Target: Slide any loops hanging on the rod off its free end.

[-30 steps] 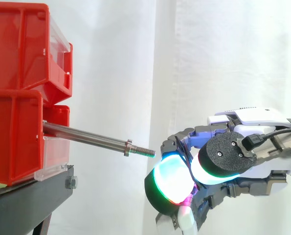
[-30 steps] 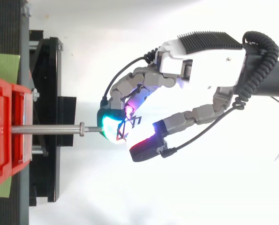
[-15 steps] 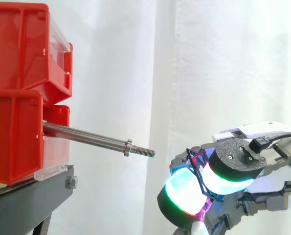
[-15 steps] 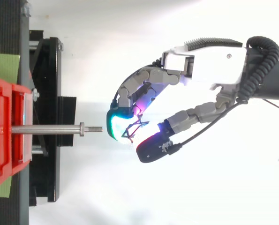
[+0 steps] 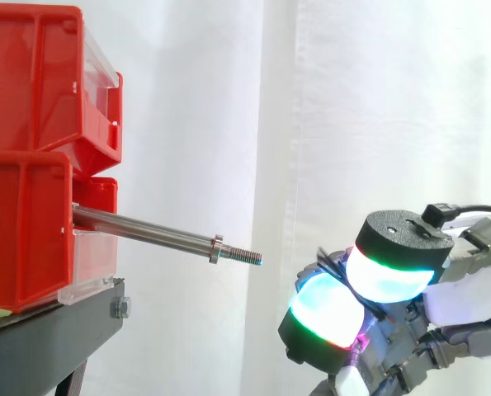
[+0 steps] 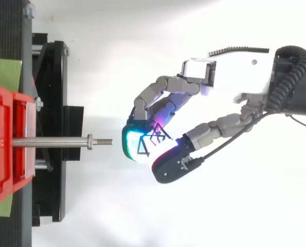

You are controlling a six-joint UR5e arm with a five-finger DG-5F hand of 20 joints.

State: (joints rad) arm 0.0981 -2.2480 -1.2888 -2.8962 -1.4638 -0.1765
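Robot hand (image 6: pixel 226 77) left 1 rod (image 6: pixel 55 141), pinching 1 loop (image 6: pixel 150 141).

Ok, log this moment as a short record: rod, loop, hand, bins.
rod: juts from the bins, nothing hanging on it, threaded free end facing the hand
loop: thin dark wire, off the rod, pinched at the glowing tips
hand: past the rod's free end with a gap, lower than the tip in the side view
fingers: curled, closed on the loop
bins: red, stacked on a black stand
task state: loop already clear of the rod
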